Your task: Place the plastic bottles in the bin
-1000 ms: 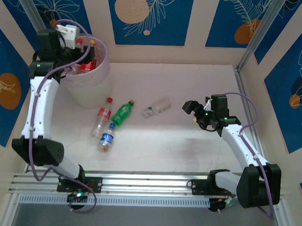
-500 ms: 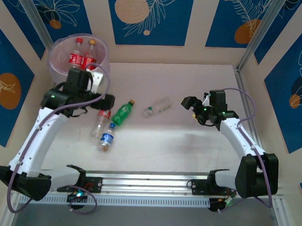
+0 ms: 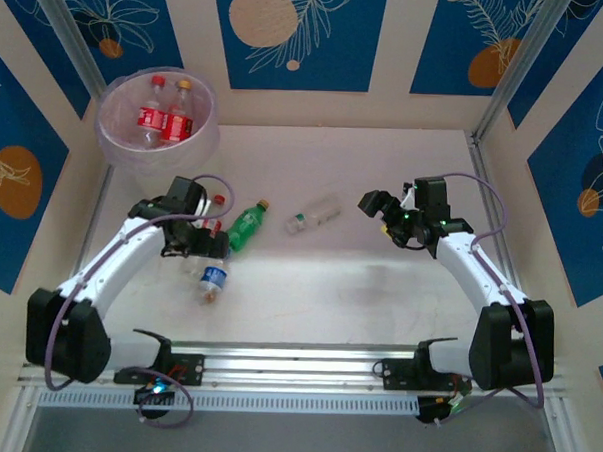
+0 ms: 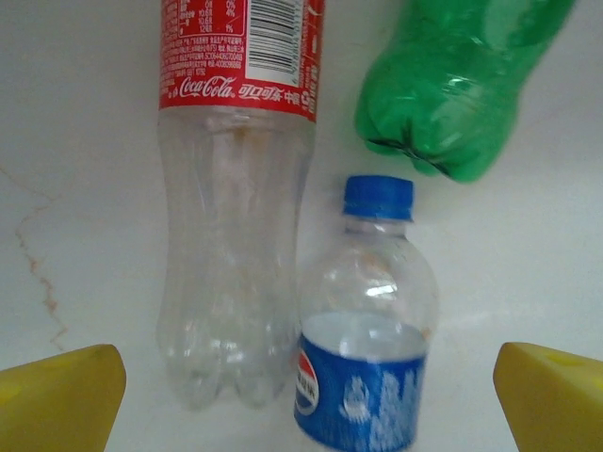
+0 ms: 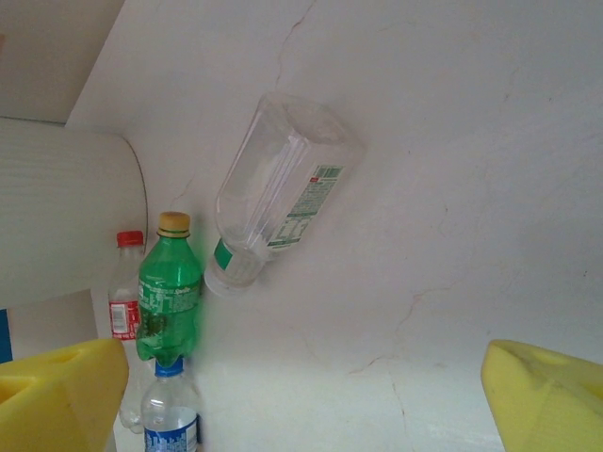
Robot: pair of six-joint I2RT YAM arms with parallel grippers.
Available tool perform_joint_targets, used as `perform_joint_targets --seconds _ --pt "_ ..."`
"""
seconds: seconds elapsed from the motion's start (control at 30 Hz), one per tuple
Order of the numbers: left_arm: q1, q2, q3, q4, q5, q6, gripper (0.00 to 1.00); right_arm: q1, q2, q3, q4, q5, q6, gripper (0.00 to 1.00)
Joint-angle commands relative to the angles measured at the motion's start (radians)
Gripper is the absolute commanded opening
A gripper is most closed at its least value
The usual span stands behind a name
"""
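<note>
Two bottles [image 3: 151, 117] lie in the bin [image 3: 120, 150]; the left gripper [image 4: 306, 395], released, hangs over the blue-labelled bottle [image 4: 363, 320]; the right gripper [image 5: 303, 395] is released too.

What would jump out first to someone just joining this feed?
The pink bin in the far left corner, with two red-labelled bottles inside. The open left gripper hangs over a red-labelled bottle, a blue-labelled bottle and a green bottle lying together; a clear bottle lies alone before the open right gripper.
</note>
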Motion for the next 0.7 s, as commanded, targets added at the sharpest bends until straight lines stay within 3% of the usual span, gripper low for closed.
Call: perform_joint_targets --seconds 0.0,0.23,0.37,0.57,0.67 --pt "0.011 0.053 -0.018 0.130 -0.009 0.025 1.00 0.002 -0.039 -0.002 -0.012 -0.005 -0.016 0.97" --pt "0.033 0.186 0.005 0.205 -0.035 0.053 1.00 -0.002 -0.042 0.002 -0.038 -0.017 -0.034 0.97" --pt "0.044 0.244 0.017 0.229 -0.044 0.051 0.95 -0.009 -0.046 0.011 -0.057 -0.017 -0.046 0.97" --pt "0.037 0.290 0.015 0.257 -0.007 0.043 0.79 -0.010 -0.045 0.016 -0.057 -0.025 -0.044 0.97" --pt "0.027 0.279 -0.001 0.265 0.010 0.033 0.63 -0.008 -0.044 0.014 -0.052 -0.027 -0.039 0.97"
